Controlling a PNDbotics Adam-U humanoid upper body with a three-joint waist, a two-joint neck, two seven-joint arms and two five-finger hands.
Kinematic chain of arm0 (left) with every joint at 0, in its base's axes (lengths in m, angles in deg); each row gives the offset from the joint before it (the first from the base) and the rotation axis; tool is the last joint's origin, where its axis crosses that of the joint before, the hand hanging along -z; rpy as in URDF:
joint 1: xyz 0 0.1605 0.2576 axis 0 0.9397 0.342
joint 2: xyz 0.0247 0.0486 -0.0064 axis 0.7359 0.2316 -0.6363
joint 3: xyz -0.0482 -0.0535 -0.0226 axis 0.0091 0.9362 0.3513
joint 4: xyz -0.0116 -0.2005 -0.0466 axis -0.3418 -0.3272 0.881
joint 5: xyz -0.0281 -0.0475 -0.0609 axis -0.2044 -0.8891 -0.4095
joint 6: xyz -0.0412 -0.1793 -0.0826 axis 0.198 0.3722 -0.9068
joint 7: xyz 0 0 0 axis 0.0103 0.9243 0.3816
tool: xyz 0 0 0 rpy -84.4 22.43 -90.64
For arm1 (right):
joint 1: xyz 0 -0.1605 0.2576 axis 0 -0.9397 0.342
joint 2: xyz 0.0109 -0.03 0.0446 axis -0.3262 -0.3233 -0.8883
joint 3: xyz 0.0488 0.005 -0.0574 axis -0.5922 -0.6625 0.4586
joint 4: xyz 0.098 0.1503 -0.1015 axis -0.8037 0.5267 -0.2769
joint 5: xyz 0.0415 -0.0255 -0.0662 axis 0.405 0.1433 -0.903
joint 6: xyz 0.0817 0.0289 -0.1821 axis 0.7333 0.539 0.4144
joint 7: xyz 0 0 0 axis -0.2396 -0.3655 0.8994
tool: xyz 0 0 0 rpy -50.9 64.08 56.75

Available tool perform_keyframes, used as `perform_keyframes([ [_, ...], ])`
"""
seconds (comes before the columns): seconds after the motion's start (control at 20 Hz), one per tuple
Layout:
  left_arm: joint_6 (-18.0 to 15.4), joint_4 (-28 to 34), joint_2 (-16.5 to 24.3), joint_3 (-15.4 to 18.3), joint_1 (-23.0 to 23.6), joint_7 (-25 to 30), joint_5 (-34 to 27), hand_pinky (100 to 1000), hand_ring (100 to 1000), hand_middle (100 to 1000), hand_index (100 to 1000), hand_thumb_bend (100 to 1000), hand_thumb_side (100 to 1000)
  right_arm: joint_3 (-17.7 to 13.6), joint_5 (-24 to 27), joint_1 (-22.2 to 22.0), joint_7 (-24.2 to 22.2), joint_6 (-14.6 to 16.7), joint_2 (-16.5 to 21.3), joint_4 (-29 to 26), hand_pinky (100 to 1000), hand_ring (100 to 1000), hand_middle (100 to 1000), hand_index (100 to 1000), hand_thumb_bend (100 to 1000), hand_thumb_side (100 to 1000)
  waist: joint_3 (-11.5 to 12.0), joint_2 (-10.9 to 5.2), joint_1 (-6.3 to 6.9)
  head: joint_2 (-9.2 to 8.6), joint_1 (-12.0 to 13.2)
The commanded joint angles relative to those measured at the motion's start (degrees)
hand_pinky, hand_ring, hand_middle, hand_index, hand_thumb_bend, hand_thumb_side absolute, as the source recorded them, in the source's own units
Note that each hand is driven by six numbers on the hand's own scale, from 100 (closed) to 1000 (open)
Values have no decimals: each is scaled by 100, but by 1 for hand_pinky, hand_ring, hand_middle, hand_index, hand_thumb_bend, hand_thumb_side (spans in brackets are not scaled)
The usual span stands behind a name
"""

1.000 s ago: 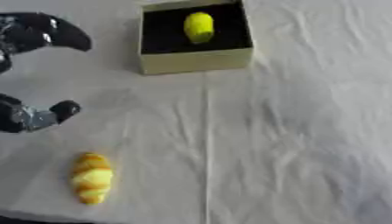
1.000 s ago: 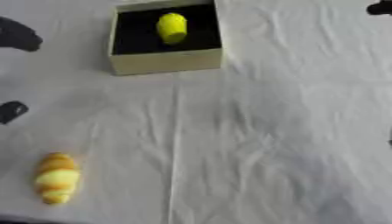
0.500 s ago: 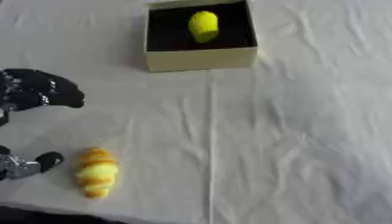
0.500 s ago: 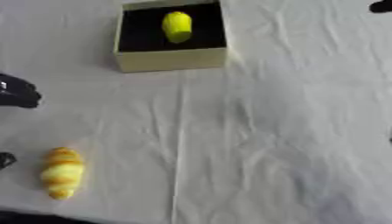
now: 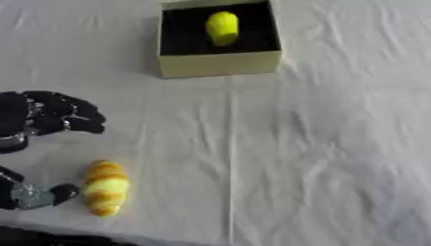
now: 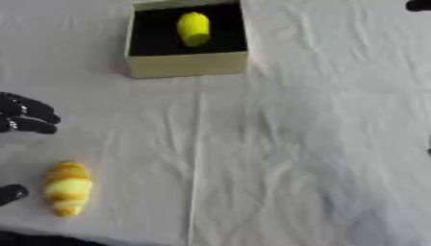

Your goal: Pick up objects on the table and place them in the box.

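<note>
Left hand [image 5: 38, 144] is spread wide at the near left of the table, fingers [image 5: 71, 117] arched above and thumb [image 5: 40, 194] below, holding nothing. The croissant [image 5: 104, 187] lies just right of the thumb tip, close to touching, and below the fingers. That wide gap reads as a set-up to close around the pastry from its left side.

The box [image 5: 219, 69] sits well ahead and to the right of the hand, open top up, with a yellow lemon-like fruit [image 5: 222, 28] already resting inside, so one item looks done and the croissant is the one left on the white cloth [image 5: 320, 144].

Compared with a second back, the hand has come down toward the near edge: then the thumb was well above the croissant, now it sits level with it.

The right hand barely shows, a dark tip at the far right corner [image 6: 418, 5]; I cannot tell its state.
</note>
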Motion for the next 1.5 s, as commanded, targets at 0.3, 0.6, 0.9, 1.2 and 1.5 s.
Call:
perform_keyframes([
  [0.3, 296, 70, 30, -264, 211, 822, 239, 857, 899, 826, 899, 389, 611, -27, 40, 21, 15, -39, 62, -98, 849, 649, 677, 771, 100, 622, -23, -115, 33, 14, 42],
  [0.6, 514, 70, -70, -293, 236, 1020, 454, 872, 915, 837, 908, 449, 468, -25, 52, 13, 10, -63, 31, -98, 850, 649, 676, 771, 100, 630, -28, -106, 41, 16, 65],
  [0.9, 640, 70, -152, -221, 215, 490, 1185, 878, 921, 842, 911, 473, 402, -21, 51, -16, -3, -104, -15, -98, 851, 649, 676, 771, 100, 640, -22, -85, 40, -5, 70],
  [1.2, 901, 70, -235, -349, 235, 624, 1376, 869, 910, 831, 902, 440, 413, -15, 56, -21, -19, -119, -41, -98, 852, 649, 676, 771, 100, 645, -43, -67, 31, 4, 112],
  [1.5, 1227, 70, -394, -409, 140, 743, 1424, 834, 866, 782, 855, 393, 346, -15, 60, -24, -25, -133, -77, -98, 853, 650, 676, 771, 100, 649, -78, -49, 31, 7, 135],
])
